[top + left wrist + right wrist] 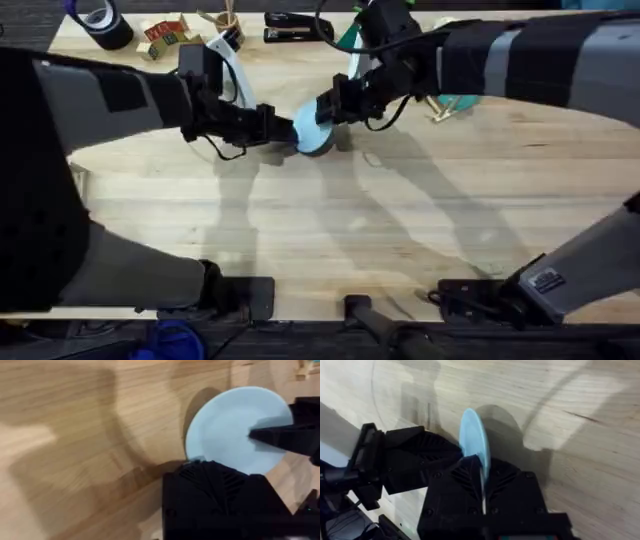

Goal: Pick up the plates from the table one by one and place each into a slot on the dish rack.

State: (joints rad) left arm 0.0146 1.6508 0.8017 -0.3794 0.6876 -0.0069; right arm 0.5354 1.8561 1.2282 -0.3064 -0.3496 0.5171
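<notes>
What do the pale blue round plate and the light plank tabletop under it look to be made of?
The pale blue round plate: likely plastic or glazed ceramic, judging by its thin edge, even colour and smooth, softly glossy face; the look leaves it open. The light plank tabletop: wood, with visible grain lines and plank seams, in a smooth, low-sheen finish.

The plate [312, 134] is a plain pale sky-blue with no pattern, and the desk [330, 230] is light wood with darker grain lines running along its planks. Both the left gripper [283, 130] and the right gripper [327, 108] are matte black, on arms banded in grey and black. Near the desk's far edge sit a black stapler [297, 27], a black tape roll [104, 24], a red-and-cream box [165, 36] and what seems to be a teal plate [462, 102].
</notes>
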